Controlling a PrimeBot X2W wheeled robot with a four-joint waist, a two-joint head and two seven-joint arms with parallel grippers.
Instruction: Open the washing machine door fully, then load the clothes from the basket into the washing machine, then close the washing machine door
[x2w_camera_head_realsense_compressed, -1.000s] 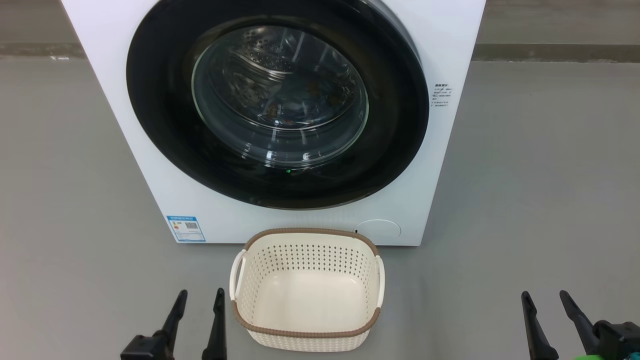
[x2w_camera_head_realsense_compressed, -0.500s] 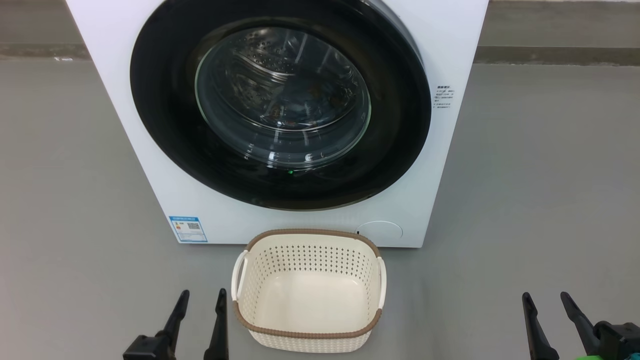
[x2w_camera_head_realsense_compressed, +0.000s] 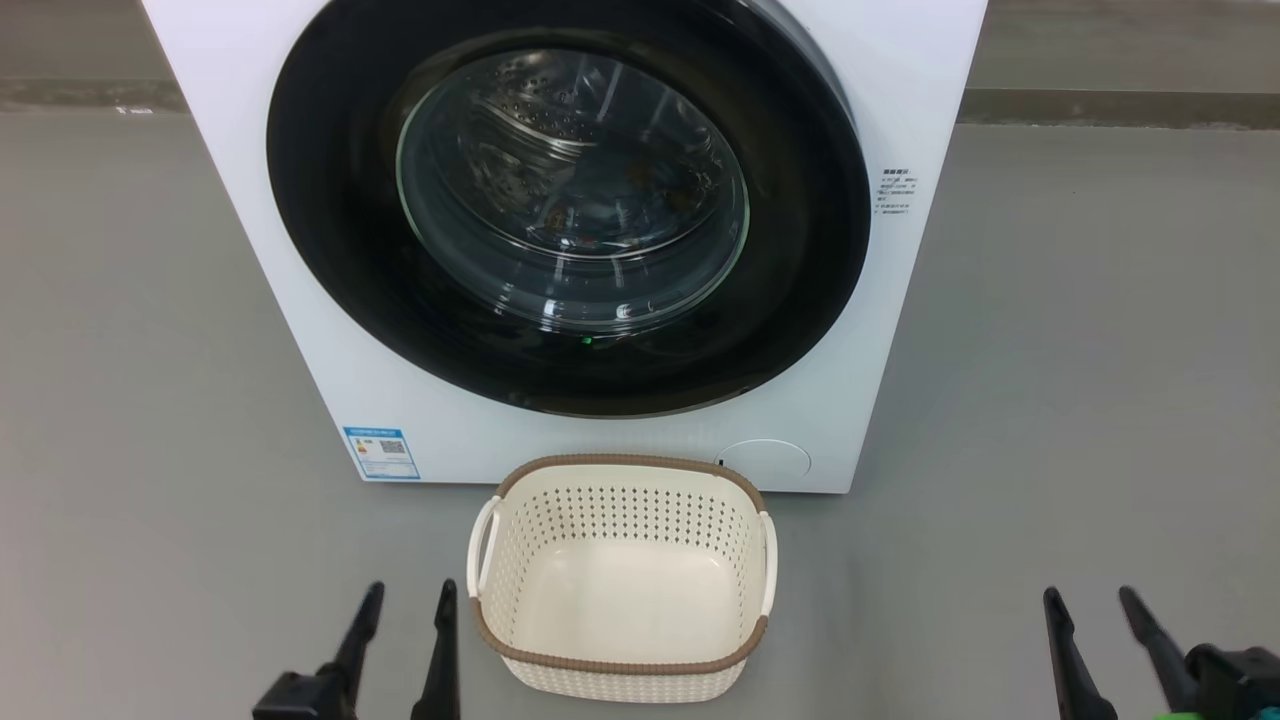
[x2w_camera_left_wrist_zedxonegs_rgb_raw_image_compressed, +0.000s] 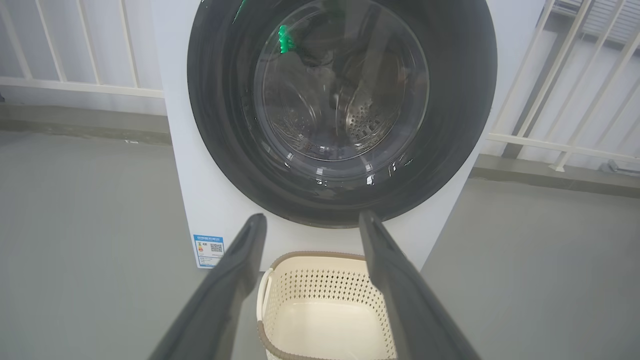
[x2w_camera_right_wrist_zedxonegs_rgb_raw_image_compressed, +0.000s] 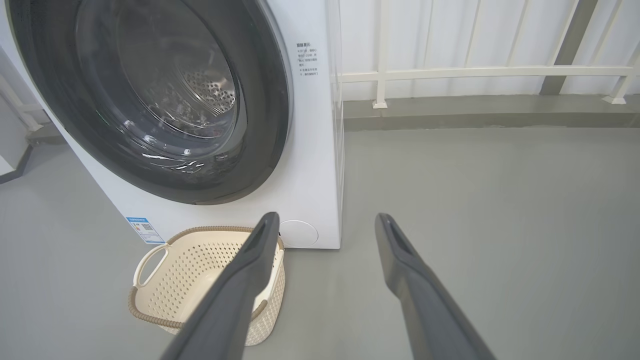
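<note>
With the washing machine door (x2w_camera_head_realsense_compressed: 570, 190) shut and the basket (x2w_camera_head_realsense_compressed: 620, 664) empty, the task looks finished, and the left gripper (x2w_camera_head_realsense_compressed: 410, 590) and right gripper (x2w_camera_head_realsense_compressed: 1089, 595) hang wide open near it, holding nothing, so no further move seems called for.

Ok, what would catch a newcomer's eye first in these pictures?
The round glossy black door with its bulging glass porthole, shut on the white washing machine, dominates the upper middle. Below it on the grey floor sits an empty cream perforated plastic basket, with the open left gripper and right gripper either side.
</note>
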